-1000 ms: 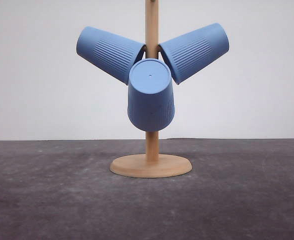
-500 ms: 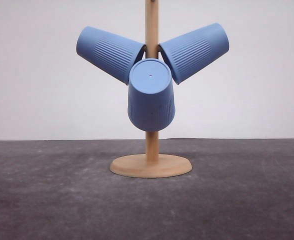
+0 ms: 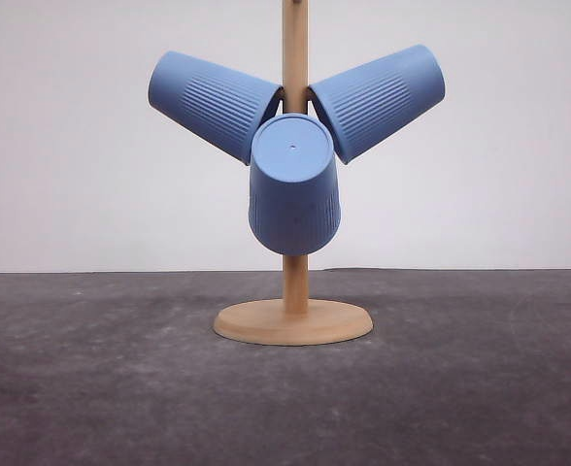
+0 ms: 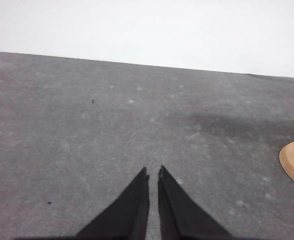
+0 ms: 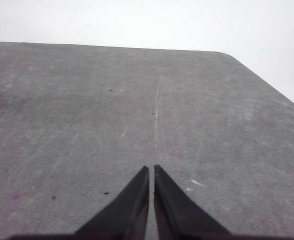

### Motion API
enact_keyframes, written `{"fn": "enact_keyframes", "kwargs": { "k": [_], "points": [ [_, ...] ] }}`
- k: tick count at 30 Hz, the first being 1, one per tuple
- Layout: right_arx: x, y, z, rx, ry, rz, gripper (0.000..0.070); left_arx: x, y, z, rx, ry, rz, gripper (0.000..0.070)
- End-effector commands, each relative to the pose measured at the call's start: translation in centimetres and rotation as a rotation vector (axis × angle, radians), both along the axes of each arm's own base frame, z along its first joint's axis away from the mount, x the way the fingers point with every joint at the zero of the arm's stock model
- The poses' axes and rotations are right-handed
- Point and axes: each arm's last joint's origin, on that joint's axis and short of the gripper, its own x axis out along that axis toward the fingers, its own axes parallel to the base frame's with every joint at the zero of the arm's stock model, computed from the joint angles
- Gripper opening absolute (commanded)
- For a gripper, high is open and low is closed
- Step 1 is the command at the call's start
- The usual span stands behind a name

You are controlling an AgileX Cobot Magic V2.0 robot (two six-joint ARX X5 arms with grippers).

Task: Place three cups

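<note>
Wooden stand [image 3: 294,321] sits mid-table [image 3: 91,388]; its post and round base are the only obstacle on the surface. Three cups block the upper post: left cup [image 3: 211,103] juts out to the stand's left, right cup [image 3: 378,100] to its right, front cup [image 3: 293,184] hangs toward the camera. Under the cups, open room round the lower post down to the base. Table left, right and in front of the stand is bare.

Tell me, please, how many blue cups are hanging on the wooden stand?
3. One cup angles out to the left of the stand, one angles out to the right, and one hangs at the front, its base toward the camera. None seems hidden.
</note>
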Motion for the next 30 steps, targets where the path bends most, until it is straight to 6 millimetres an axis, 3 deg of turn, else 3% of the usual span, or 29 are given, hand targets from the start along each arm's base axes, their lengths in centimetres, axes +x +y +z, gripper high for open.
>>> {"fn": "enact_keyframes", "kwargs": {
  "k": [1, 30],
  "points": [
    [0.04, 0.02, -0.05, 0.011, -0.009, 0.0, 0.0014, 0.08, -0.01, -0.37, 0.0, 0.002, 0.0, 0.0012],
    [0.04, 0.02, -0.05, 0.011, -0.009, 0.0, 0.0014, 0.08, -0.01, -0.37, 0.0, 0.002, 0.0, 0.0012]
  ]
}}
